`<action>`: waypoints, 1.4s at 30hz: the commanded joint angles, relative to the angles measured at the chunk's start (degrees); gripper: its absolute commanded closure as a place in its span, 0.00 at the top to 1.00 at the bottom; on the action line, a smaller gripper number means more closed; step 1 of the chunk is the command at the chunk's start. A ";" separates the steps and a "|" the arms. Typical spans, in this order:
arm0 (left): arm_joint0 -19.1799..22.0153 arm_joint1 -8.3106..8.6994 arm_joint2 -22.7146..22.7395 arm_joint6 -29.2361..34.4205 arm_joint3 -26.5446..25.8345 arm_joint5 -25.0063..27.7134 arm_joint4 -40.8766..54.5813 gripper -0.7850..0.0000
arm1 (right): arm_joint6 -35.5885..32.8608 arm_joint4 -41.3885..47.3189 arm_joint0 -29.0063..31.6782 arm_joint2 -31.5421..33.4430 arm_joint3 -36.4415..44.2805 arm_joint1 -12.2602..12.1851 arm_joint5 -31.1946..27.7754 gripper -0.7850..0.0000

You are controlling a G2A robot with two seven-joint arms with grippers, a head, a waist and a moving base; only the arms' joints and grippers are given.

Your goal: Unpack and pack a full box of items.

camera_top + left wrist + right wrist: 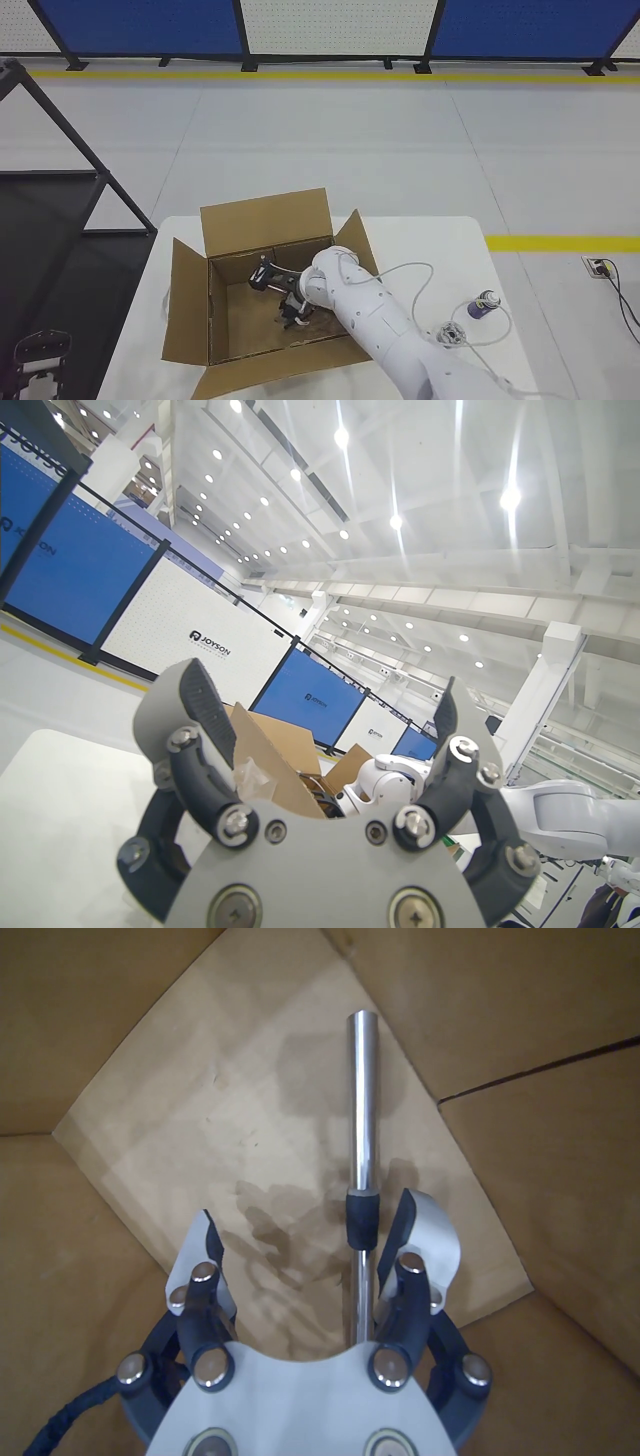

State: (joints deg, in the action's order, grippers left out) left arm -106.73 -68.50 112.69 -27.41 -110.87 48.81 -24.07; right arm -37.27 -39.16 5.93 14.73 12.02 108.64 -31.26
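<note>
An open cardboard box (pixel 265 222) stands on the white table (pixel 440 250). My right arm goes down into it, and its gripper (pixel 291 312) hangs just above the box floor. In the right wrist view that gripper (pixel 307 1208) is open. A shiny metal rod (pixel 362 1128) with a black band lies flat on the cardboard between the fingers, close to one finger (pixel 400 1223). My left gripper (pixel 322 677) is held off to one side of the box (pixel 280 745), tilted up toward the ceiling, open and with nothing in it.
A small can with a purple top (pixel 484 303) stands on the table right of the box. Crumpled clear plastic (pixel 250 775) lies by a box flap. A black metal rack (pixel 50 250) stands left of the table.
</note>
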 commanded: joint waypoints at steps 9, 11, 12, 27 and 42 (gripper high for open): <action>-0.03 -0.83 0.91 0.02 0.35 0.52 0.48 1.00 | -1.78 0.46 -0.10 1.33 -1.57 0.64 0.79 0.49; 0.06 -0.99 0.95 0.10 0.37 0.64 0.56 1.00 | -2.03 0.58 -0.07 1.61 -1.98 0.65 0.65 0.48; 0.11 -1.07 0.97 0.18 0.39 0.69 0.55 1.00 | -2.34 0.70 -0.08 1.77 -2.10 0.67 0.58 0.47; 0.75 -2.17 1.40 1.38 0.64 1.04 0.77 1.00 | -2.52 -0.89 0.24 2.77 -2.13 1.06 4.04 0.45; 1.16 -3.12 1.93 3.00 0.60 1.75 1.20 1.00 | -3.18 -2.63 0.94 3.61 -2.77 1.35 6.59 0.36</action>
State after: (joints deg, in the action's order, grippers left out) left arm -105.59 -71.57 114.57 -24.54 -110.27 50.52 -22.92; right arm -40.42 -41.67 6.84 18.30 9.28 109.99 -24.69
